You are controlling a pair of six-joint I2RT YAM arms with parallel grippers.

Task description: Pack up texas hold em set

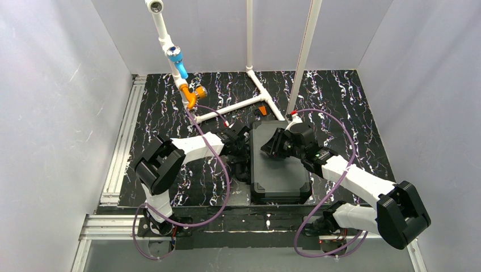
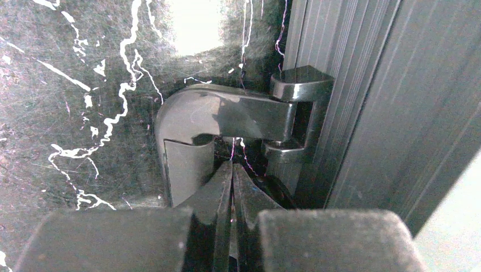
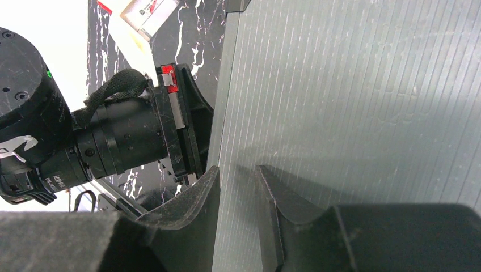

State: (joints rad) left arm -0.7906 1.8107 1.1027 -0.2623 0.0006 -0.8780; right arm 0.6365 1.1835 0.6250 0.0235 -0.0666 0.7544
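The case [image 1: 281,175] lies under the spread right tool [image 3: 237,169]; left tool [image 2: 232,165] pressed together at its handle

We see the black case [image 1: 281,170] lying flat mid-table, lid shut, ribbed top up. A curved hinged piece [image 2: 227,110] on its left edge sticks out over the table.

Left of the case [image 1: 281,175], our left gripper [image 2: 232,169] is closed; above it, our right gripper [image 3: 237,171] has its jaws slightly parted.
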